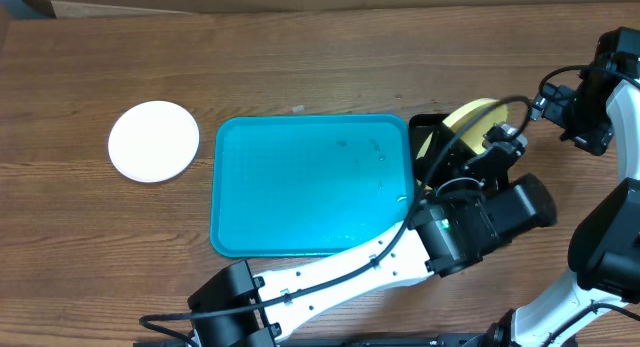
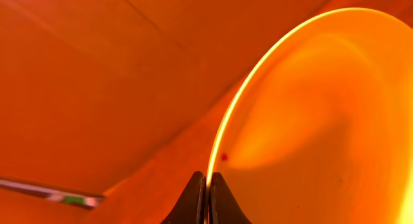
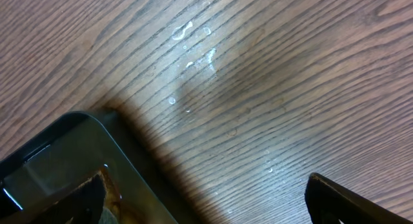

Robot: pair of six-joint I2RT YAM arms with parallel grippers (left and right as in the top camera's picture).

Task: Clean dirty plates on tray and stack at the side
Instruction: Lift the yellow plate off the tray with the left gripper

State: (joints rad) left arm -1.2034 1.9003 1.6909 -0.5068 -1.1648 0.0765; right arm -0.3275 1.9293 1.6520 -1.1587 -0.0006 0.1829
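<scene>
My left gripper (image 2: 207, 185) is shut on the rim of the pale yellow-green plate (image 2: 322, 121), which shows a small red spot on its face. From overhead this plate (image 1: 466, 115) stands tilted on edge just right of the turquoise tray (image 1: 310, 182), with the left gripper (image 1: 492, 145) at its near edge. A white plate (image 1: 153, 140) lies flat on the table left of the tray. My right gripper (image 1: 552, 99) hovers at the far right, and in its wrist view the right gripper (image 3: 206, 208) stands wide open with nothing between its fingers.
A black tray (image 1: 421, 124) sits behind the held plate; its corner (image 3: 64, 153) shows in the right wrist view. Water droplets lie on the wooden table (image 3: 258, 69). The left arm crosses the table's front edge below the turquoise tray.
</scene>
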